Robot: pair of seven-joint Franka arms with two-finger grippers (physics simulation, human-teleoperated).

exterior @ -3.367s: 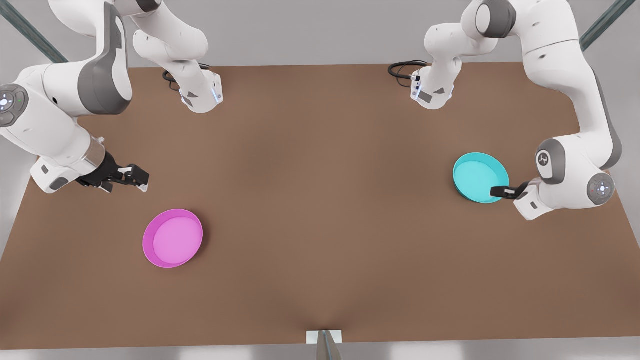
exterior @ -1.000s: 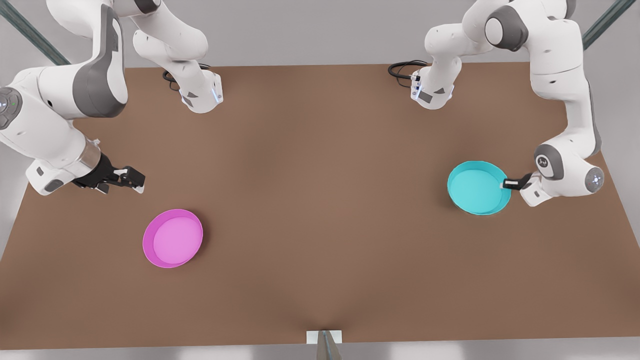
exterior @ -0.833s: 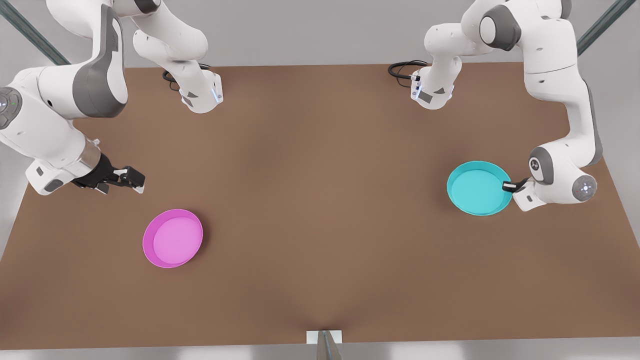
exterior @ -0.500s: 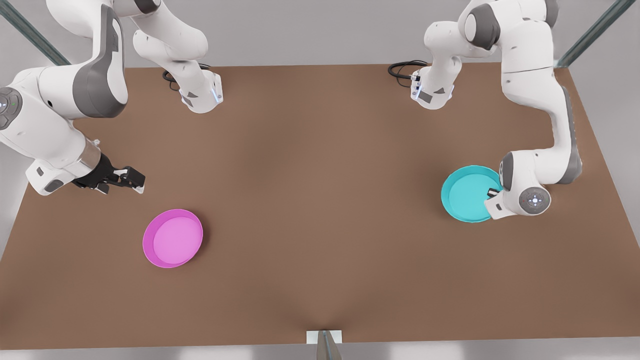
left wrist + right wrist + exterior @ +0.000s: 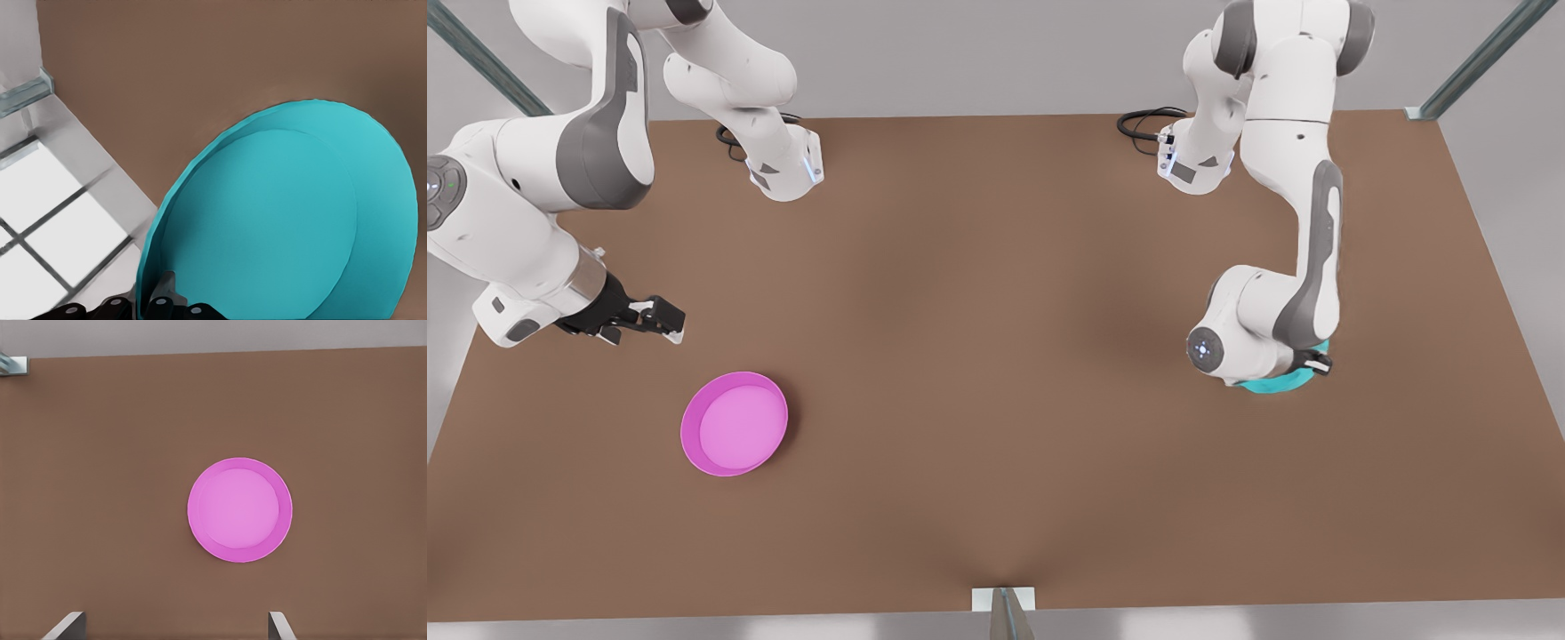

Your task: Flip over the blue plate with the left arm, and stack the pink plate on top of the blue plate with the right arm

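The left gripper [image 5: 1316, 362] is clamped on the rim of the blue plate [image 5: 280, 220], its black fingers [image 5: 163, 293] pinching the edge in the left wrist view, where the dish is lifted clear of the brown table [image 5: 996, 356] and turned so its open top faces the camera. From the front, the left arm [image 5: 1303, 222] bends down over that dish and its white wrist covers nearly all of it, leaving a thin turquoise sliver [image 5: 1276, 384] at the front view's right. Behind it, a black cable loop [image 5: 1143, 123] juts from the arm's base near the table's far edge. The right gripper [image 5: 663, 320] hovers with its fingers apart above bare table at the front view's left, near the pink plate [image 5: 735, 424] but not touching it; the right arm [image 5: 534, 204] waits there. The pink plate lies flat and rim-up on the table, well apart from the blue one. In the right wrist view it sits [image 5: 239, 510] between the two pale fingertips [image 5: 67, 625], farther off. A grey metal strut [image 5: 1476, 58] crosses the corner beyond the table.
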